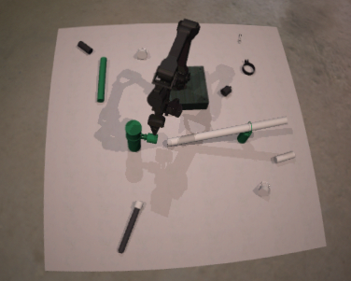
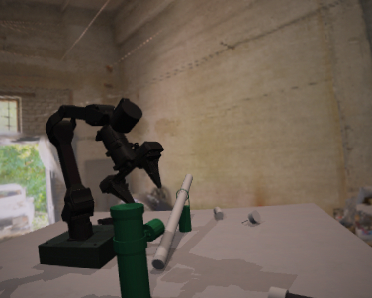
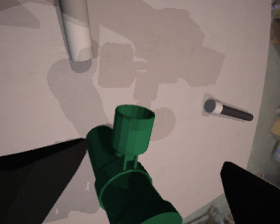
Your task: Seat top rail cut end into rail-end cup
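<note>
The big green post (image 1: 133, 135) (image 2: 131, 256) (image 3: 134, 218) stands upright with its brace band (image 2: 130, 242) just under the cap. The green rail-end cup (image 1: 151, 138) (image 2: 155, 228) (image 3: 133, 128) sticks out from the band toward the rail. The white top rail (image 1: 226, 131) (image 2: 173, 219) runs through the loop cap on the small green post (image 1: 243, 136) (image 2: 185, 220). Its cut end (image 1: 170, 142) (image 3: 78, 37) lies a short gap away from the cup's mouth, outside it. My gripper (image 1: 154, 127) (image 2: 140, 184) (image 3: 154, 157) is open and empty, just above the cup, with a finger on each side.
The robot base (image 1: 199, 90) stands behind the rail. Loose parts lie about the mat: a green pipe (image 1: 101, 79), a black stub (image 1: 85, 48), a black ring band (image 1: 247, 67), a short white pipe (image 1: 284, 157), and a dark rod (image 1: 129, 228) (image 3: 228, 110).
</note>
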